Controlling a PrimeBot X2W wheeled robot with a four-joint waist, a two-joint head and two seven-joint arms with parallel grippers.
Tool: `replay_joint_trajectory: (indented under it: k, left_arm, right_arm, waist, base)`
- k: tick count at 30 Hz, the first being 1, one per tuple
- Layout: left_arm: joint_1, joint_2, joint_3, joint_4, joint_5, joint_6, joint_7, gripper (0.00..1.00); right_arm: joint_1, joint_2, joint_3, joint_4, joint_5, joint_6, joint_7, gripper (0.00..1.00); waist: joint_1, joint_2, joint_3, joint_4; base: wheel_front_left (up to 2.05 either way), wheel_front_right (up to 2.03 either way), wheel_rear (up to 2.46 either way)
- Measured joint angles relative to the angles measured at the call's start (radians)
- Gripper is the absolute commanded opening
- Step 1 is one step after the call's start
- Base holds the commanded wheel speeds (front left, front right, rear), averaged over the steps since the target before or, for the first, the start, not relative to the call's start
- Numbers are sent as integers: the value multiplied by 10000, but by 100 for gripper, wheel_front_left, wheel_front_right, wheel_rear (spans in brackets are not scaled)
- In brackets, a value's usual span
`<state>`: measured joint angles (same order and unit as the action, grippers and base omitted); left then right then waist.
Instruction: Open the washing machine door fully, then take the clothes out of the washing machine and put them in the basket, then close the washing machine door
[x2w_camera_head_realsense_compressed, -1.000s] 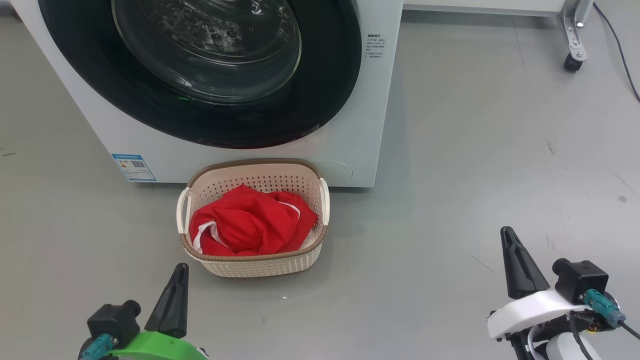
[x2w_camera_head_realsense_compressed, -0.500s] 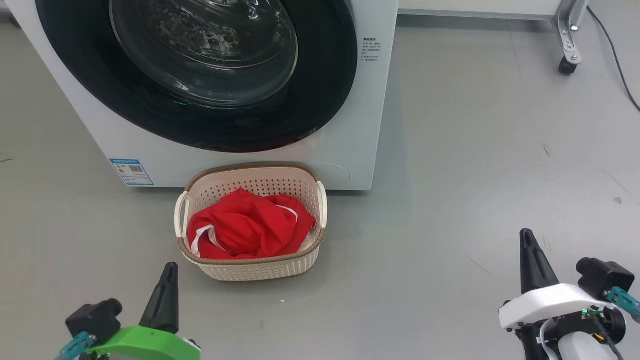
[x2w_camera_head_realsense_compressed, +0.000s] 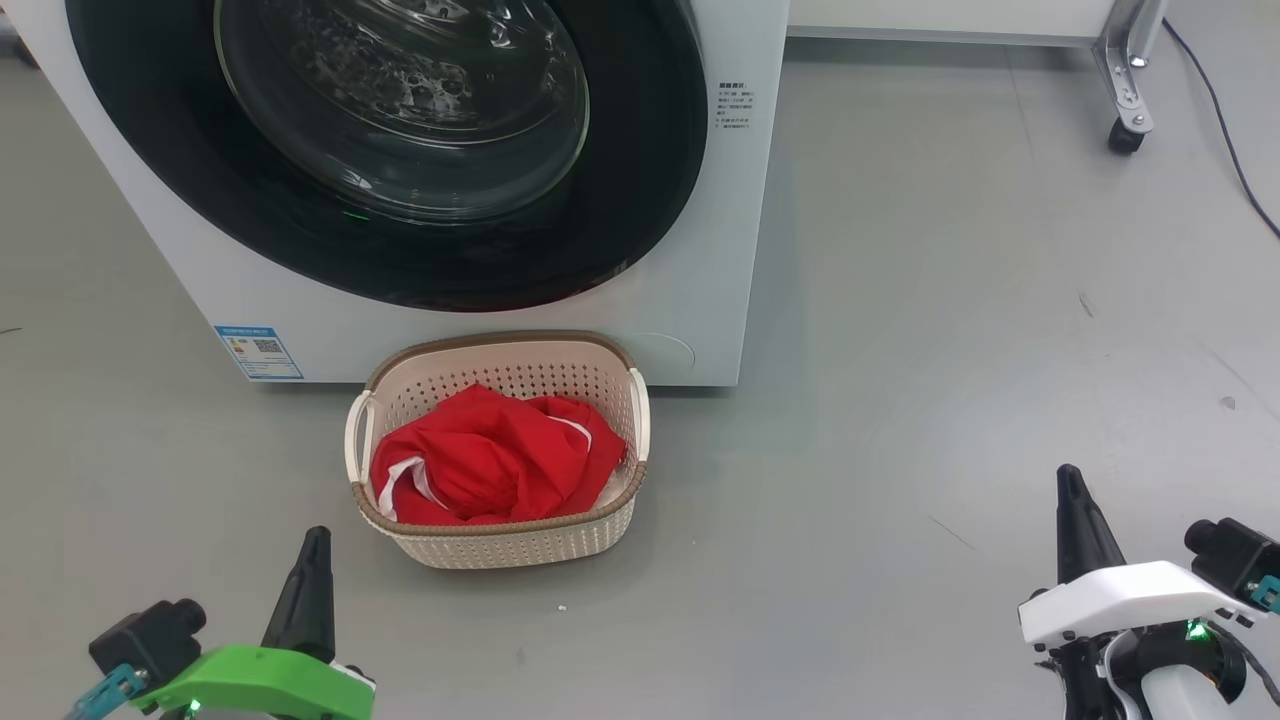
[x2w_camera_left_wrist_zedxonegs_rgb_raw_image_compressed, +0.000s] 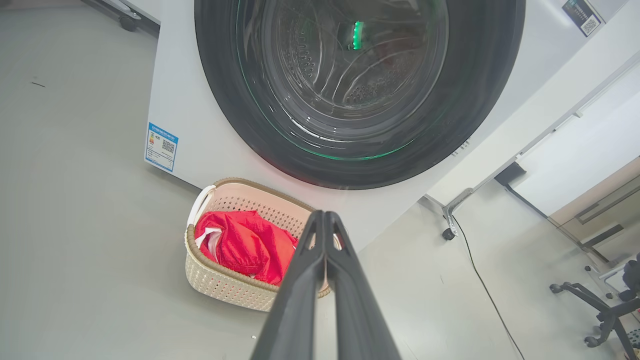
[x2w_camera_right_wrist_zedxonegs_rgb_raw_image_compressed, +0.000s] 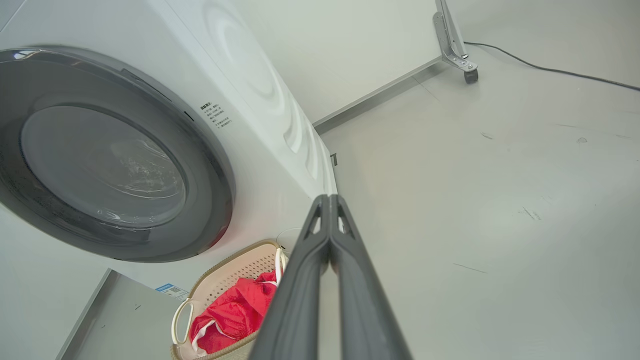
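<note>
Seemingly done. Head view: noted washing machine door (x2w_camera_head_realsense_compressed: 400, 130) shut flush on washing machine (x2w_camera_head_realsense_compressed: 720, 250), clothes (x2w_camera_head_realsense_compressed: 490, 465) heaped in basket (x2w_camera_head_realsense_compressed: 500, 545) just before it; left gripper (x2w_camera_head_realsense_compressed: 316, 540) and right gripper (x2w_camera_head_realsense_compressed: 1070, 482) pinched together, empty. Left wrist view: same. Right wrist view: saw bare floor (x2w_camera_right_wrist_zedxonegs_rgb_raw_image_compressed: 500, 225) beside machine; would back off, clear of basket rim.

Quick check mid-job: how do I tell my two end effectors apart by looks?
The left end effector has long black tapered fingers on a bright green shell; the right end effector has the same fingers on a white shell. Each carries a black camera block with a teal connector.
</note>
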<state>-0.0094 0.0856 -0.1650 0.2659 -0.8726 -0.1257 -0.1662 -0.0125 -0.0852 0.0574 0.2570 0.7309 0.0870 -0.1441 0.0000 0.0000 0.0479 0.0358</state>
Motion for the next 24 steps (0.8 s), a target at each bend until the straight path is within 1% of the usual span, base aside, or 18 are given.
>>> replay_joint_trajectory:
  k: [8, 12, 24]
  left_arm:
    - [-9, -2, 199, 0, -957, 0, 334, 0]
    - [-12, -2, 299, 0, -1208, 0, 422, 0]
    - [-32, -6, 623, 4, -2504, 0, 817, 0]
  right_arm:
    - [-31, 67, -219, 35, 993, 25, 332, 0]
    - [-66, 82, -288, 44, 1381, 56, 437, 0]
    - [-191, 159, -608, 84, 2853, 88, 857, 0]
  waist:
    - [0, 0, -52, -42]
    - [0, 0, -71, -58]
    - [0, 0, -149, -120]
  base:
    - [0, 0, 0]
    - [0, 0, 0]
    - [0, 0, 0]
